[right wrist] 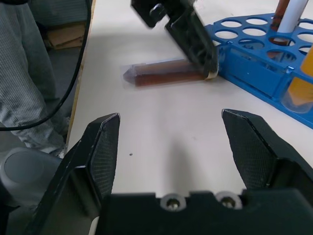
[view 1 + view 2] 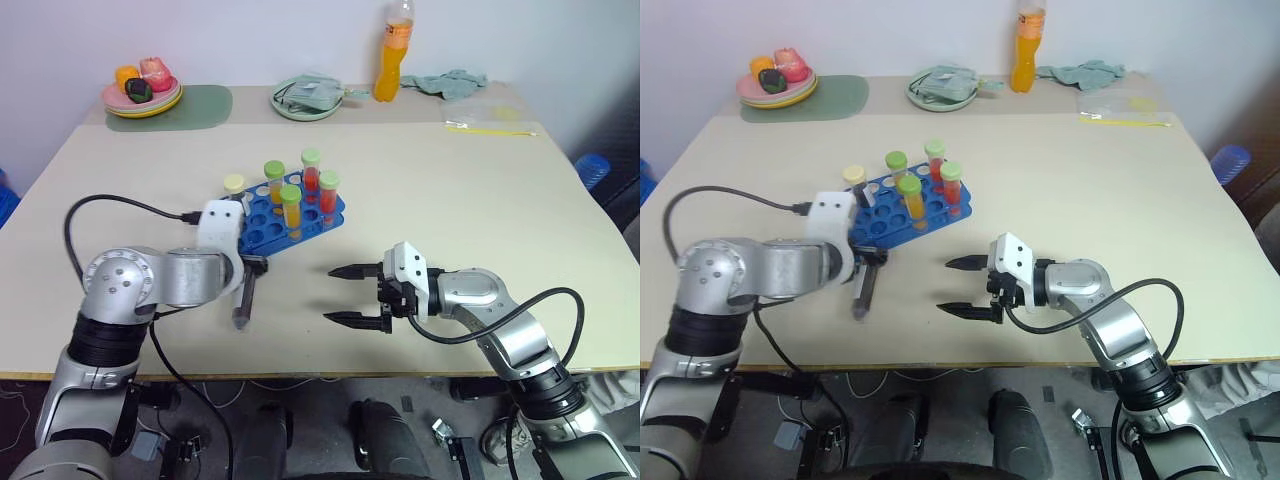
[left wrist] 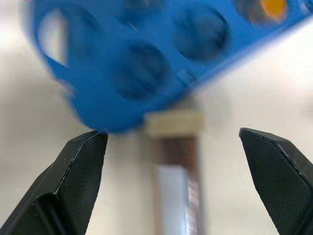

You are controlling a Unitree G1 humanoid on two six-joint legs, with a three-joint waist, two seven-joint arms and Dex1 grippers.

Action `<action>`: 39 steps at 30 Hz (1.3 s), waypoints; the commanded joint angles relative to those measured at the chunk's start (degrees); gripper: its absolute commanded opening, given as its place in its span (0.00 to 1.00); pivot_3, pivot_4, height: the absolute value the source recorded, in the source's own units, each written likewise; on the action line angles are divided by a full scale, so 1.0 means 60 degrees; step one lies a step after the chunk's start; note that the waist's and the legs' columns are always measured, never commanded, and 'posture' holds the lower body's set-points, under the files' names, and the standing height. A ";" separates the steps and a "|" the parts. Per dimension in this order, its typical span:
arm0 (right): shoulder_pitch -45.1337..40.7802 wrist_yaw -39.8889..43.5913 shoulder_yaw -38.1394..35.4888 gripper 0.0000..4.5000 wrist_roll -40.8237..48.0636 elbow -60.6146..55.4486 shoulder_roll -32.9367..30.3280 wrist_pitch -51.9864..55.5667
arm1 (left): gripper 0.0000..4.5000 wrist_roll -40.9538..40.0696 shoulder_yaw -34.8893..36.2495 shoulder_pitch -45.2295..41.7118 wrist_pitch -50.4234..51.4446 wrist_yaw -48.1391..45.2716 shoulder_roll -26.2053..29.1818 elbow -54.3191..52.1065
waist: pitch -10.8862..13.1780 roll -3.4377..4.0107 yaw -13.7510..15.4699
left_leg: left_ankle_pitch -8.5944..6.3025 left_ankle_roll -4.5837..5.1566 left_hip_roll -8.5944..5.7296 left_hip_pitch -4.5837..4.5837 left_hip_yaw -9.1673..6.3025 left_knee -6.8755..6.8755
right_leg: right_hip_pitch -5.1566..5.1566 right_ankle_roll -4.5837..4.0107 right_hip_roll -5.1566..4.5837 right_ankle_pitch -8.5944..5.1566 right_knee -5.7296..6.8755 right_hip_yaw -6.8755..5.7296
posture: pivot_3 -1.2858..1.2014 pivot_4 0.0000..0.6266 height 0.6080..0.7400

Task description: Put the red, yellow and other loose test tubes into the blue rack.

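The blue rack (image 2: 262, 222) stands mid-table and holds several upright capped tubes, yellow-orange (image 2: 291, 208) and red (image 2: 328, 200) among them. A dark brown test tube (image 1: 161, 73) with a cream cap (image 3: 173, 123) lies flat on the table, its cap against the rack's near end. My left gripper (image 2: 245, 290) points down over this tube, open, with one finger (image 3: 78, 171) on each side of it and no contact. My right gripper (image 2: 333, 294) hovers open to the right of it, pointing left toward the tube, with nothing between its fingers (image 1: 105, 147).
Along the far edge stand an orange drink bottle (image 2: 396, 50), a green plate (image 2: 290, 110) with a cloth, stacked plates (image 2: 142, 104) with toy food, a green mat (image 2: 200, 105) and a plastic bag (image 2: 490, 122). The table's front edge lies just below both grippers.
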 commanded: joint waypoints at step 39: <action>0.0023 -0.0224 0.0286 0.81 -0.0122 -0.0222 0.0227 -0.0303 | 0.17 -0.0120 0.0896 0.1603 -0.0752 -0.4300 0.4099 -0.3905 | 0.0001 0.0008 -0.0216 | 0.0010 -0.0012 0.0020 -0.0006 0.0018 -0.0029 | -0.0010 -0.0007 0.0031 -0.0003 -0.0025 0.0001 | 0.52 0.24 1.00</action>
